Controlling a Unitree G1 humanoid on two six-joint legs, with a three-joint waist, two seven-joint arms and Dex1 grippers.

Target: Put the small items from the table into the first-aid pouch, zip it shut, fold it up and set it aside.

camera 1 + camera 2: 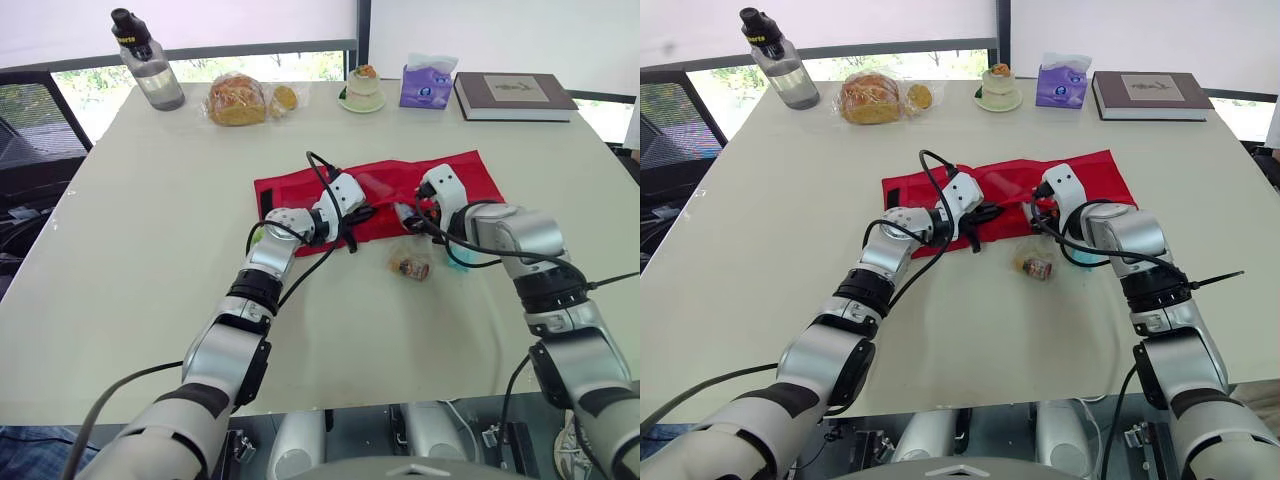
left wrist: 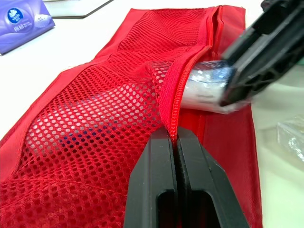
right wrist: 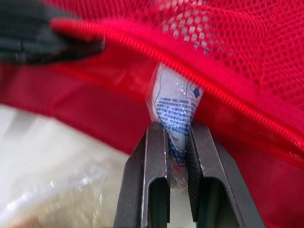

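the red first-aid pouch [image 1: 480,178] is lying open and flat at the middle of the table [image 1: 150,250], and both grippers are meeting at its near edge. in the head views the fingers are too small and too crowded by cables to read, so the wrist views are settling it. the left wrist view is showing the left gripper [image 2: 175,137] clenched on the zipper edge of the pouch's mesh pocket, and that edge is standing raised. the right wrist view is showing the right gripper [image 3: 176,127] grasping a clear printed sachet [image 3: 173,102], whose far end is sitting at the red zipper line. in the left wrist view the sachet is looking silvery and its tip is going under the raised mesh edge; how far in, i cannot tell. a pale shape is showing through the mesh, too blurred to name.

the head views are adding what the wrist views are cutting off. a small wrapped item [image 1: 410,264] is lying on the table just beside the pouch's near edge, between the two arms, its contents hard to make out. along the far edge a water bottle [image 1: 148,68], bagged bread [image 1: 238,100], a small cake on a plate [image 1: 362,88], a purple tissue pack [image 1: 427,86] and a book [image 1: 515,96] are standing well apart from the pouch.
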